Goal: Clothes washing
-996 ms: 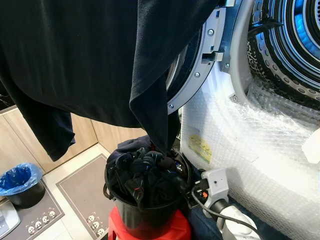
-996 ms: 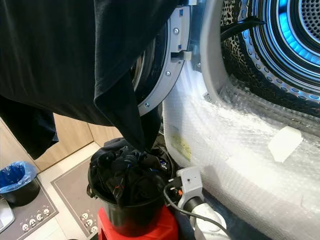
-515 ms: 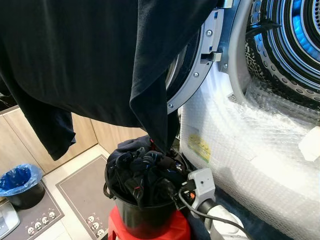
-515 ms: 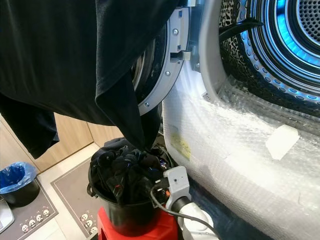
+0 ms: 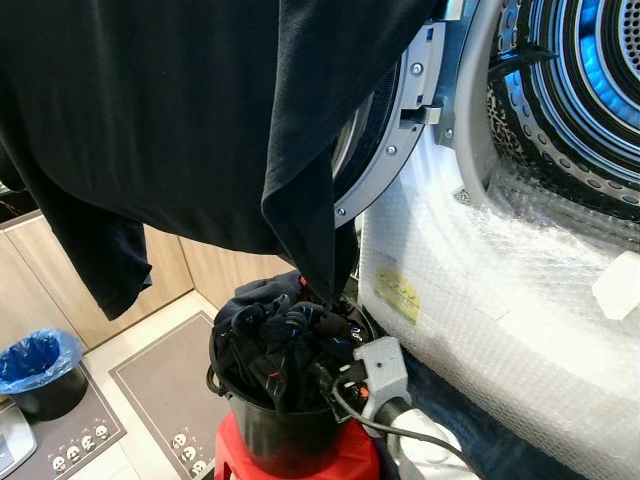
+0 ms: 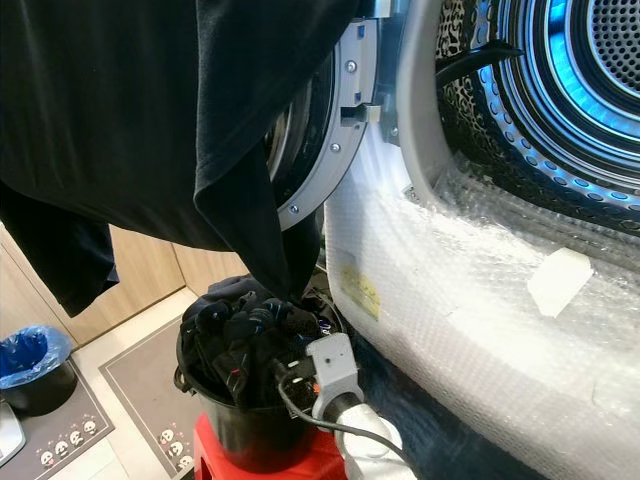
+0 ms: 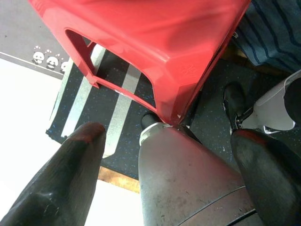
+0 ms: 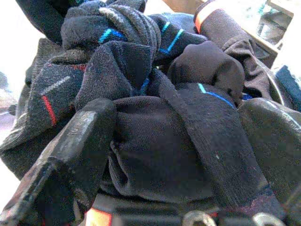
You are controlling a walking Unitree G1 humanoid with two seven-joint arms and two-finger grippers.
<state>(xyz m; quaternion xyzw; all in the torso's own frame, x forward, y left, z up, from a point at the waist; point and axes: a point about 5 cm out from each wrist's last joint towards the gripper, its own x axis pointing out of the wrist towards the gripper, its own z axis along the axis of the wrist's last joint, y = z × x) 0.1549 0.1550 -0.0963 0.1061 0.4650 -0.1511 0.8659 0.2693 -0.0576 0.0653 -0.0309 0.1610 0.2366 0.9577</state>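
A heap of dark knitted socks with blue and red stripes fills the round black plastic bucket, which stands on a red plastic stool just beside the open front-loading washing machine, and this is the laundry the job turns on. The right gripper is down in the heap, its two black fingers spread on either side of a bunched sock and not yet closed on it, so the step in hand looks like the pick from the bucket. The next move, as I judge it, calls for closing on that bundle, lifting it free of its tangled neighbours and carrying it up and across to the blue-lit steel drum. A large black garment hangs in front of the camera and over the grey-rimmed machine door, its lowest fold trailing into the bucket, where it may snag or hide the lift. The bubble wrap taped across the machine's front lies under the path to the drum. The left gripper hangs low by the stool, fingers apart and empty. A small bin with a blue liner stands well apart on the floor.
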